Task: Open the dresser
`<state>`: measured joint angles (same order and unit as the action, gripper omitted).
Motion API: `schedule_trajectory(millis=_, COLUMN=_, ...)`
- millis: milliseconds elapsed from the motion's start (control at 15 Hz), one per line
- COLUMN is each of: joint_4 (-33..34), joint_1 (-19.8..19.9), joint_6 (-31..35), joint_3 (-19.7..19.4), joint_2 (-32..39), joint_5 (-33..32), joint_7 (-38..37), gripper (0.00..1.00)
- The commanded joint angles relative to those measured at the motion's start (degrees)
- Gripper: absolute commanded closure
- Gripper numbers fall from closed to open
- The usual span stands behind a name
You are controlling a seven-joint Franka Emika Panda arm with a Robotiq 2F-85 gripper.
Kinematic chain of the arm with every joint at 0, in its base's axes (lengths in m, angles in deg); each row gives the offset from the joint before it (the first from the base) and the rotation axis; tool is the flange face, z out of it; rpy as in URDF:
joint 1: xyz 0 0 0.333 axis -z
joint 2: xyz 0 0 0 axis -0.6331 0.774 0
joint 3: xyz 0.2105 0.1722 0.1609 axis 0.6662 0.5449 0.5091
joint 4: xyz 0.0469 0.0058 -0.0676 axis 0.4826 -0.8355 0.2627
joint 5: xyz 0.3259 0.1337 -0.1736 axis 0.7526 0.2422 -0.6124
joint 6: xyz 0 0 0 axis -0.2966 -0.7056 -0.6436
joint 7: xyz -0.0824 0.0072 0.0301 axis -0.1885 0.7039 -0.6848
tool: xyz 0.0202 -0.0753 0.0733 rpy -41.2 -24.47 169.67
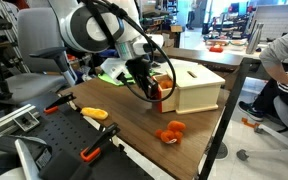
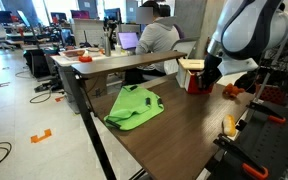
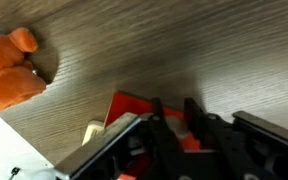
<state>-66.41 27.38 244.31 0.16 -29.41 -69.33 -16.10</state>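
Note:
The dresser (image 1: 199,85) is a small pale-wood box with a dark slot in its flat top, standing on the wooden table. It also shows in an exterior view (image 2: 192,66). Its orange-red drawer front (image 1: 165,97) faces my gripper (image 1: 152,90). In the wrist view the gripper (image 3: 174,125) has its fingers slightly apart and opening, by the red drawer front (image 3: 132,106). In an exterior view the gripper (image 2: 208,78) sits right at the red front (image 2: 196,84).
A small orange toy (image 1: 171,131) lies on the table near the dresser, also in the wrist view (image 3: 9,75). A green sheet (image 2: 134,105) lies further along the table. Orange-handled clamps (image 1: 94,113) lie at the table edge. A person (image 2: 156,35) sits behind.

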Motion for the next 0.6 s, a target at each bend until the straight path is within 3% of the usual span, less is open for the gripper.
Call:
schedule_trajectory(millis=0, joint_4=-2.61, joint_1=-0.18, joint_6=-4.48, joint_3=0.90, joint_2=-1.31, joint_5=-1.94, joint_7=1.39, gripper=0.40)
schedule_trajectory(millis=333, joint_4=-4.10, joint_1=0.72, joint_6=-7.24, joint_3=2.46, joint_2=-2.01, joint_5=-3.75, joint_7=1.56, gripper=0.05)
schedule_trajectory(millis=533, joint_4=-4.52, joint_1=1.43, joint_6=-8.91, joint_3=3.02, joint_2=-3.41, joint_5=-4.36, joint_7=1.90, gripper=0.00)
